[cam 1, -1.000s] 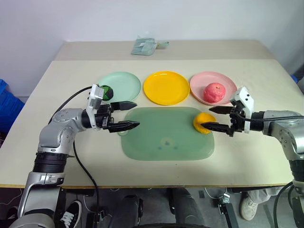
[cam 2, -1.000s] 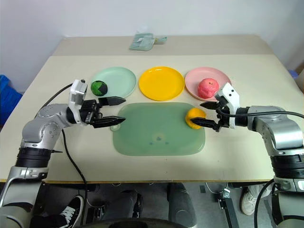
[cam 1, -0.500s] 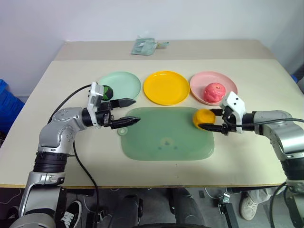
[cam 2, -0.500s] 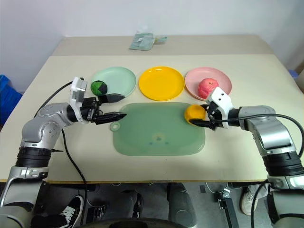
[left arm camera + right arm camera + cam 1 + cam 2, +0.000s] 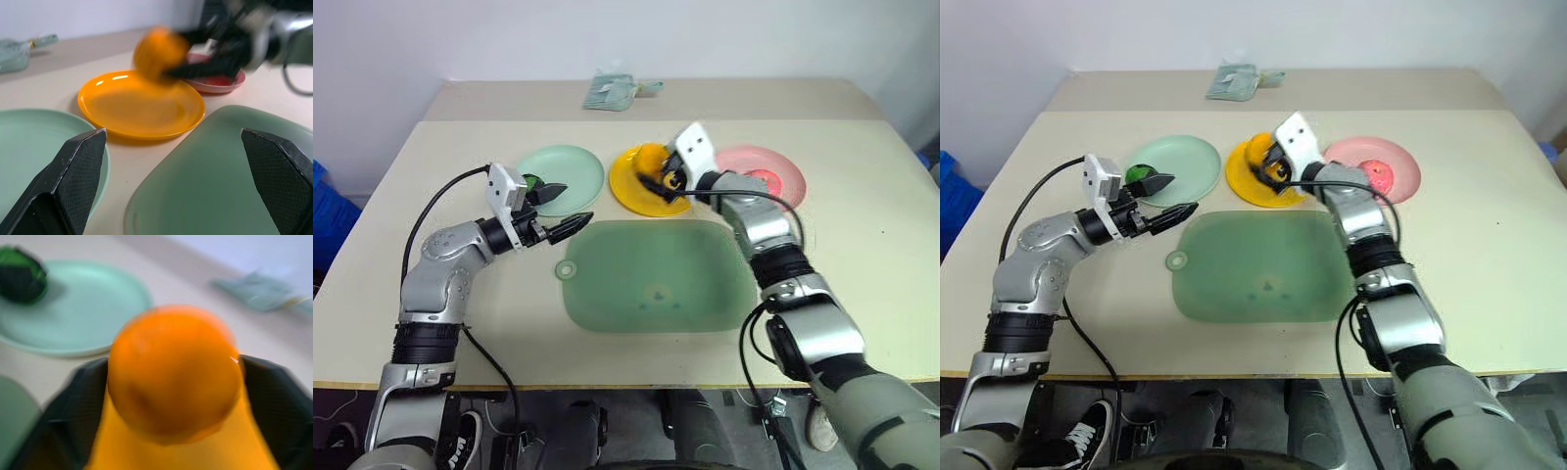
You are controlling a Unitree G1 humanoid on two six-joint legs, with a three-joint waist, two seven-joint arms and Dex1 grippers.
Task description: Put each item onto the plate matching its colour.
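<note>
The right jaws (image 5: 655, 180) are seen set to either side of the round orange fruit-like item (image 5: 651, 157), one black finger (image 5: 274, 396) flanking it on each side in the right wrist view; whether the fruit is pressed or merely sits between them cannot be told from the blurred pictures. The fruit is held above the round yellow plastic plate (image 5: 631, 193), over its far part. The left jaws (image 5: 564, 207) are spread wide with nothing between them, the two black fingers (image 5: 73, 171) standing far apart in the left wrist view. They are pointed toward the right jaws, over the bare bench (image 5: 460, 147) at the near edge of the round mint green plastic plate (image 5: 573, 162). The dark green round item with black patches (image 5: 1141, 176) is seen on that plate, just behind the left jaws. Just beyond the tips of the left jaws lies the large translucent green rounded-rectangle mat (image 5: 656, 279), nearer the robot than both pairs of jaws. Beyond the right arm, on the side away from the left jaws, the round pink plastic plate (image 5: 783, 166) is seen, and the pink-red apple-like item (image 5: 1381, 174) rests on it, partly hidden by the arm. Far behind both pairs of jaws, at the back of the bench, a small pale green packet (image 5: 612, 93) is lying.
</note>
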